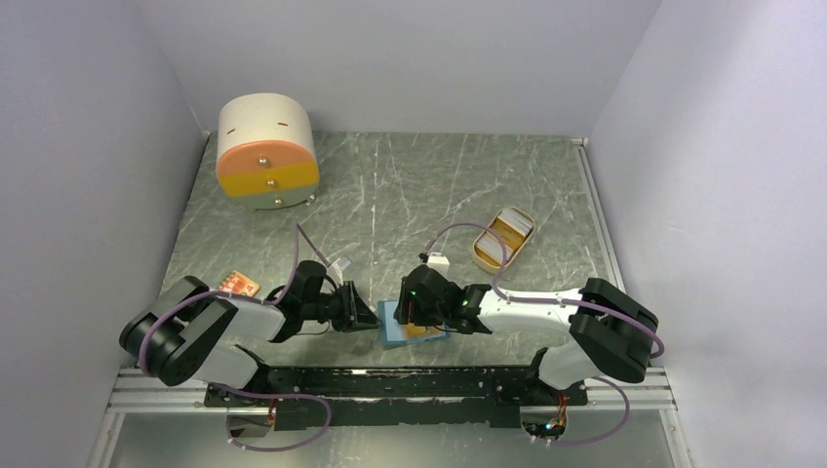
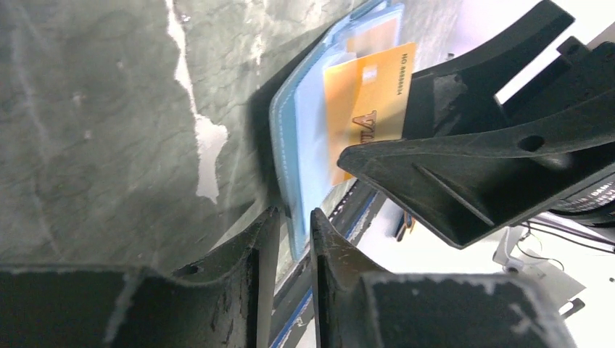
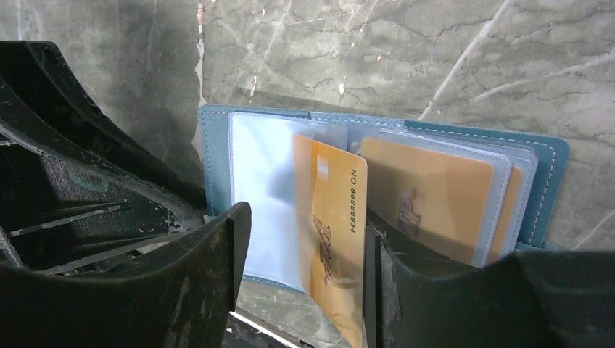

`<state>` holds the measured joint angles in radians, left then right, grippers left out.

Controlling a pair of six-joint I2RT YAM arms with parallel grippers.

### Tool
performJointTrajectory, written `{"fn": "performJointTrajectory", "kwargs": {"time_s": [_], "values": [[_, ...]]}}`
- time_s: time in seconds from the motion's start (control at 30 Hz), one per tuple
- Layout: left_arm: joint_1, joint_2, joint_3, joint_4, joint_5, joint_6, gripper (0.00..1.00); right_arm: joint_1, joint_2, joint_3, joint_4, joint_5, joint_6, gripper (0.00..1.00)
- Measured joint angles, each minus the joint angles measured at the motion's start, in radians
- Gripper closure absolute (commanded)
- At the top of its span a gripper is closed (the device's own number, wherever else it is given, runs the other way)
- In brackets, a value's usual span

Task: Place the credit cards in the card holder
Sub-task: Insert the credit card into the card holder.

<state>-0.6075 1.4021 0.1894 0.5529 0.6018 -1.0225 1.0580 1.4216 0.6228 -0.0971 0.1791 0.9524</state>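
Note:
The blue card holder lies open near the table's front edge, its lighter blue inside facing up. My left gripper is part open around its left edge. My right gripper is over it, jaws open. An orange-yellow credit card leans against the right finger with its far end in a clear sleeve; it also shows in the left wrist view. Another orange card sits inside a sleeve. One more orange card lies on the table at the left.
An oval tan tray with cards in it stands at the back right. A round white drawer box with orange and yellow fronts stands at the back left. Grey walls close in both sides.

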Motion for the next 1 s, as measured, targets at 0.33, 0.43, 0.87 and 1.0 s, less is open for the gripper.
{"fn": "performJointTrajectory", "kwargs": {"time_s": [0.33, 0.43, 0.87, 1.0], "values": [[0.000, 0.104, 0.000, 0.155, 0.050, -0.045, 0.91, 0.000, -0.001, 0.000, -0.007, 0.010, -0.011, 0.43], [0.000, 0.142, 0.000, 0.171, 0.055, -0.049, 0.91, 0.000, -0.001, 0.000, -0.009, 0.012, -0.012, 0.42], [0.000, 0.183, -0.001, 0.246, 0.063, -0.064, 0.67, 0.000, -0.002, 0.000, -0.014, 0.017, -0.011, 0.42], [0.000, 0.206, -0.001, 0.271, 0.062, -0.067, 0.65, 0.000, -0.003, 0.000, -0.014, 0.017, -0.011, 0.42]]}}
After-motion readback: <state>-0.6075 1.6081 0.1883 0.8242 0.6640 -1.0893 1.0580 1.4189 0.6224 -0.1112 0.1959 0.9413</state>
